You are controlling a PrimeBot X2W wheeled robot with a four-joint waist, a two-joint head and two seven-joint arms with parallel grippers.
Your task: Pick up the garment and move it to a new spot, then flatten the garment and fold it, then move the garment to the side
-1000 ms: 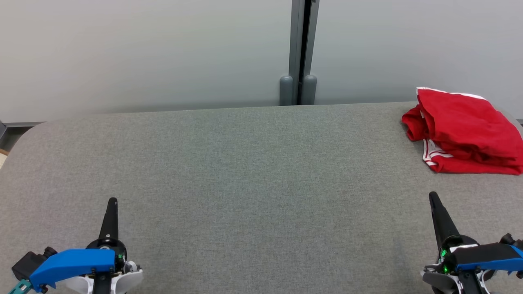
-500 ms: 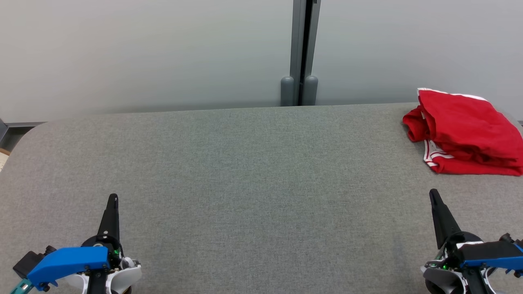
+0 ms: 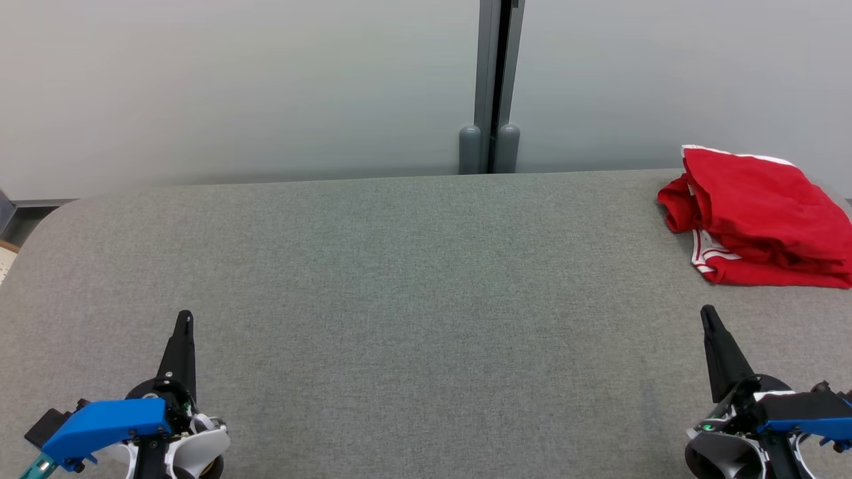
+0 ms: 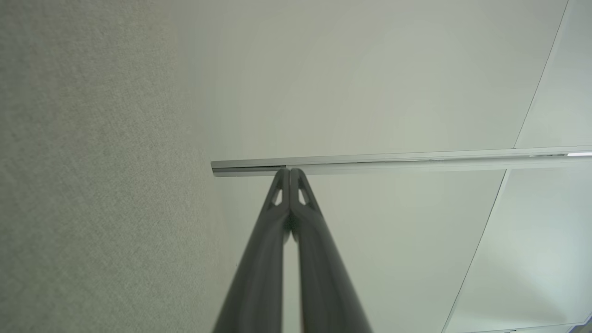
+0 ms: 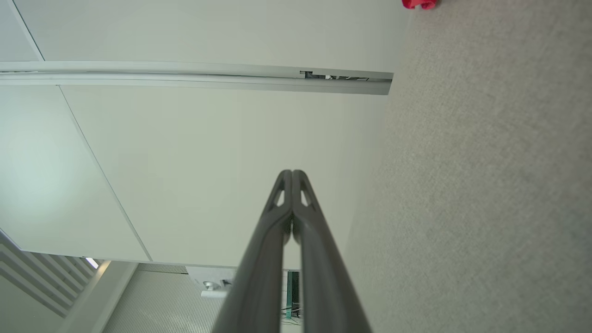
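Garment (image 3: 759,219) folded at table's (image 3: 399,279) right edge.

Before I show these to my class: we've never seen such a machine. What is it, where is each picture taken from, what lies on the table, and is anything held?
It is a wheeled robot with two arms, each ending in a two-fingered gripper. The wide picture comes from a camera on its head, looking down at a grey table. The left gripper shows lower left, the right gripper lower right. The other two pictures come from wrist cameras looking along each gripper's fingers. A loosely folded red garment lies at the table's far right. Both grippers are shut and hold nothing.
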